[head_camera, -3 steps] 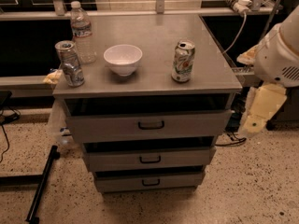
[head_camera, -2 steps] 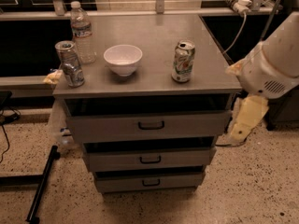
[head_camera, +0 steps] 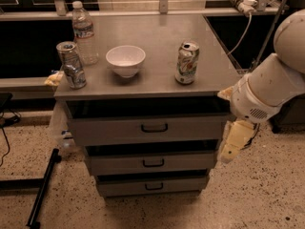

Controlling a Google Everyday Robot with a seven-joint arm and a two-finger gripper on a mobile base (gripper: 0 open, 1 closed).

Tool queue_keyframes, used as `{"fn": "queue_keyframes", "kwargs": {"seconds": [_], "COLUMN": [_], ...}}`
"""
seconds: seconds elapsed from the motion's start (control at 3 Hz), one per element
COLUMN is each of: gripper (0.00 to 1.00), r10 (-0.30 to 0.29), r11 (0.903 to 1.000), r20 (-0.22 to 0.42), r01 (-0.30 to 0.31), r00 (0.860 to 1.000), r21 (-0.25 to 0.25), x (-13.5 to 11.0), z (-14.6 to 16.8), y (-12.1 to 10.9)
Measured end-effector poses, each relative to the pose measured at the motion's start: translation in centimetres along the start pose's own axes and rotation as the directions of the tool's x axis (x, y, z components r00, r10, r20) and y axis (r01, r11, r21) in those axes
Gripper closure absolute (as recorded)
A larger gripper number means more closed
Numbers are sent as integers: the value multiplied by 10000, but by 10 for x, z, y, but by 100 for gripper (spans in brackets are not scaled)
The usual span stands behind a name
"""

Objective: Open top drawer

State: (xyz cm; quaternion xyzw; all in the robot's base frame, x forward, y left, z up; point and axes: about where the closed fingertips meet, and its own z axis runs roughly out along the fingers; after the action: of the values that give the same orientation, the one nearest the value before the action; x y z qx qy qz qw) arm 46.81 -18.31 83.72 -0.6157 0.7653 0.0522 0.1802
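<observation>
The top drawer [head_camera: 119, 129] is the widest grey front under the cabinet top, with a small black bar handle [head_camera: 154, 127] at its centre. It stands slightly out from the cabinet, with a dark gap above it. My gripper [head_camera: 233, 144] hangs at the right of the cabinet, beside the drawer's right end and apart from the handle. The white arm [head_camera: 267, 89] reaches in from the right edge of the view.
On the cabinet top [head_camera: 157, 75] stand a water bottle [head_camera: 84, 33], a silver can [head_camera: 71, 65], a white bowl [head_camera: 125, 60] and a green-and-white can [head_camera: 186, 62]. Two narrower drawers [head_camera: 147, 162] sit below. A black pole [head_camera: 42, 190] lies on the floor at left.
The arm and gripper have moved left and down, closer to the right side of the cabinet. The drawers and the things on top have not moved.
</observation>
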Motion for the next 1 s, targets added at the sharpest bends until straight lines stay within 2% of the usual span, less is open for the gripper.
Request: {"fn": "queue_keyframes", "kwargs": {"seconds": [0.33, 1.0], "gripper": [0, 0], "r10": [-232, -686], "r11": [9994, 9960], "r20": [-31, 678], "r01": [232, 644], "r00": [9997, 9953], "r21": [247, 622], "x": [14, 24], "z": [19, 76], "y": [2, -17]}}
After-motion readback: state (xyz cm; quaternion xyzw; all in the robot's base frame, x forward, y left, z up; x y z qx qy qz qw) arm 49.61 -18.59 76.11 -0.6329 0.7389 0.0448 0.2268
